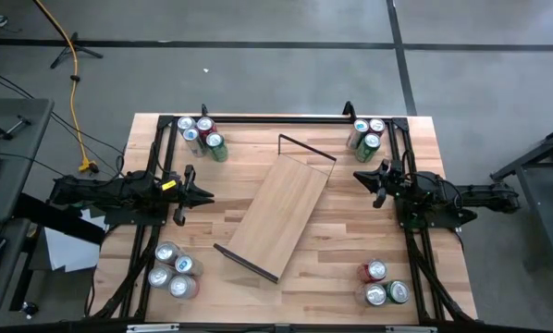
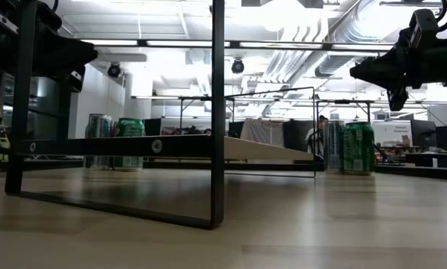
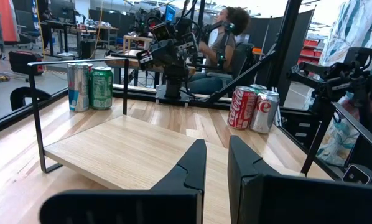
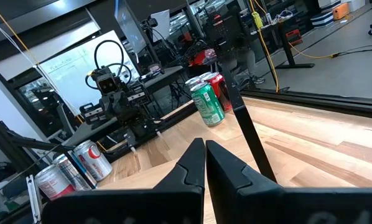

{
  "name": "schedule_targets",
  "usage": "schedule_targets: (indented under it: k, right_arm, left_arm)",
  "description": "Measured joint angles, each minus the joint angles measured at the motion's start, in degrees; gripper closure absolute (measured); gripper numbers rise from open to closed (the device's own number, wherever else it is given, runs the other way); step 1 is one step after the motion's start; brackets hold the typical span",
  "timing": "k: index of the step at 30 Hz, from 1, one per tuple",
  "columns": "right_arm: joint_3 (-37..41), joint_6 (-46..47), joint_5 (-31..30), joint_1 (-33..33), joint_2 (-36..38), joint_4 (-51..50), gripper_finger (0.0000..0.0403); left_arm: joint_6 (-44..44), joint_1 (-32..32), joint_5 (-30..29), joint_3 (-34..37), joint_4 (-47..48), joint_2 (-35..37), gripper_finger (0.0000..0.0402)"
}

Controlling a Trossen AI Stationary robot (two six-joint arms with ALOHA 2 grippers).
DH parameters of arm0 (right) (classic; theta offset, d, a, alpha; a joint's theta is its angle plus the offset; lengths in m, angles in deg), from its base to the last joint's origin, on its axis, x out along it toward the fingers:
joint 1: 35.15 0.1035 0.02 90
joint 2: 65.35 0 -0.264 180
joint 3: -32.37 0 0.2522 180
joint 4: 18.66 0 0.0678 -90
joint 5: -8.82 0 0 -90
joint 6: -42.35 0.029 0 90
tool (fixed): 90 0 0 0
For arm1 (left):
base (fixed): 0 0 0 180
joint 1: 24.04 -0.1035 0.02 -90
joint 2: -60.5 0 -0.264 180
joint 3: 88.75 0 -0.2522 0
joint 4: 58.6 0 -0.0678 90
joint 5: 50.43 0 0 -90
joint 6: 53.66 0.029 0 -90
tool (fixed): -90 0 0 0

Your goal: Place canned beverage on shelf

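Cans stand in four corner clusters around the shelf (image 1: 281, 207), which lies diagonally at the table's (image 1: 350, 268) centre (nothing on its board). Left gripper (image 1: 205, 194) hovers beside it, fingers slightly parted; right gripper (image 1: 362, 176) hovers opposite, fingers pressed nearly together, both empty.

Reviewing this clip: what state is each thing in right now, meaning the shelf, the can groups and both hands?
shelf: standing on the table centre, set diagonally, top board bare.
far-left cans: upright, clustered at the table corner.
far-right cans: upright, clustered.
near-left cans: upright, clustered.
near-right cans: upright, clustered.
left hand: fingers slightly apart, holding nothing, left of the shelf.
right hand: fingers nearly closed, holding nothing, right of the shelf.
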Motion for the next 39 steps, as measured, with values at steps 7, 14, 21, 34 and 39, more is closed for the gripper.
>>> schedule_targets:
  k: [7,14,21,34,39]
  right_arm:
    - [0.00,10.61,-13.40,-0.04,-0.37,12.49,0.0402]
    - [-1.52,23.30,-22.48,-0.18,-1.54,21.21,0.0402]
    - [-14.17,17.04,-19.06,-3.76,-12.88,11.47,0.0383]
    - [-47.68,24.02,-12.78,-22.83,-49.87,-47.82,0.0126]
    - [-56.27,27.41,-8.30,-30.68,-61.46,-61.15,0.0072]
  left_arm:
    - [0.00,-0.01,0.00,0.00,0.01,0.01,0.0401]
    - [0.01,-0.01,0.00,0.00,0.02,0.00,0.0401]
    - [0.00,-0.02,0.00,-0.01,0.02,0.01,0.0401]
    - [-0.01,-0.01,0.00,-0.01,0.00,0.01,0.0401]
    - [-0.01,-0.02,0.01,0.01,0.00,0.00,0.0401]
